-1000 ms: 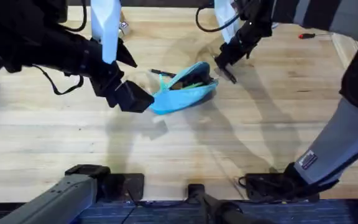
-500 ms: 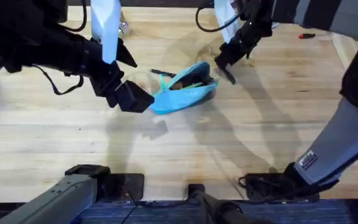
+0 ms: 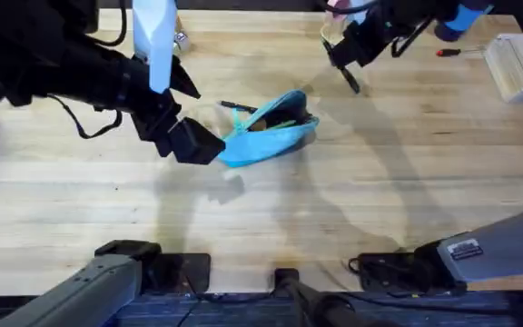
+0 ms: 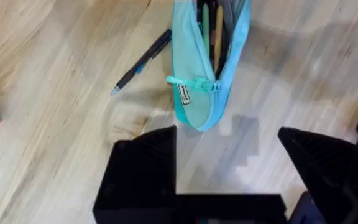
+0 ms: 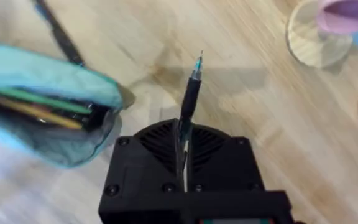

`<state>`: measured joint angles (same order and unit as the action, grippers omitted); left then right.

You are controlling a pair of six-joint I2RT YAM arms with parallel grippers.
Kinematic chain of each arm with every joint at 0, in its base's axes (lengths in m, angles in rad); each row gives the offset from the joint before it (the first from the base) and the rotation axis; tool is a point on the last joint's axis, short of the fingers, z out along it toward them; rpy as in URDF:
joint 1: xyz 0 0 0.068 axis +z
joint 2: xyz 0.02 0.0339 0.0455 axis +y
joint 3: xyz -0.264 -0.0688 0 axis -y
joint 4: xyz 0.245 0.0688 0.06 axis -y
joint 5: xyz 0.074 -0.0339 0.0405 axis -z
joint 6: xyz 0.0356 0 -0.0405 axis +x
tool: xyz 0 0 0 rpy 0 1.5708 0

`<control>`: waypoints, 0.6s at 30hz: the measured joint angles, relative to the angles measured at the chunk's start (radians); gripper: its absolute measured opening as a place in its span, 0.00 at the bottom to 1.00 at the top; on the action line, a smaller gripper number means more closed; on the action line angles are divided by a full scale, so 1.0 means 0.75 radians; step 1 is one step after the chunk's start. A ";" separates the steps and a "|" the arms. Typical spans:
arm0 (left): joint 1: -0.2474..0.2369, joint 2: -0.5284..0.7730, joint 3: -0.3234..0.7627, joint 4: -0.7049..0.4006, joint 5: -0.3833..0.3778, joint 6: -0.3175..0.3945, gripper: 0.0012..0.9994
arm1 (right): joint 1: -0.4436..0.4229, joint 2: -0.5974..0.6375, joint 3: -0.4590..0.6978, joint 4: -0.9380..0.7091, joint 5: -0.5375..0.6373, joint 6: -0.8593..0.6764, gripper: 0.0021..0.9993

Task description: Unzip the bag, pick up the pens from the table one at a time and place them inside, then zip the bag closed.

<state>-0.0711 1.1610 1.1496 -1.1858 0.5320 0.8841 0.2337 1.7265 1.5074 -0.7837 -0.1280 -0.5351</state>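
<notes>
The light-blue bag (image 3: 275, 134) lies on the table (image 3: 352, 209) with its zipper open and coloured pencils showing inside (image 4: 210, 37); its teal pull (image 4: 191, 83) hangs at the near end. My left gripper (image 3: 209, 145) is open just short of that end, its fingers (image 4: 145, 168) apart from the fabric. One dark pen (image 3: 235, 106) lies on the wood beside the bag (image 4: 143, 61). My right gripper (image 3: 345, 54) is shut on a second pen (image 3: 353, 81), held above the table behind and to the right of the bag, tip pointing away (image 5: 190, 99).
A red-handled screwdriver (image 3: 449, 52) and a white box (image 3: 518, 65) sit at the back right. A pink cup (image 5: 348, 11) on a round wooden coaster (image 5: 309, 43) stands near the right gripper. Small items (image 3: 181, 38) lie at the back left.
The right gripper has risen and moved back and to the right, away from the bag, carrying the pen. The left gripper and the bag have stayed put.
</notes>
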 joint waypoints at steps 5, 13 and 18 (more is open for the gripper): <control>0.000 0.000 0.000 0.000 0.000 0.000 0.99 | 0.002 -0.076 0.000 -0.098 -0.163 -0.315 0.03; 0.000 0.000 0.000 0.000 0.000 0.000 0.99 | 0.063 -0.079 0.000 -0.234 -0.251 -0.840 0.03; 0.000 0.000 0.000 0.000 0.000 0.000 0.99 | 0.151 -0.079 0.000 -0.236 -0.261 -1.076 0.03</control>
<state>-0.0711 1.1610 1.1496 -1.1858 0.5320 0.8841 0.3466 1.6669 1.5074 -0.9604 -0.3237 -1.3422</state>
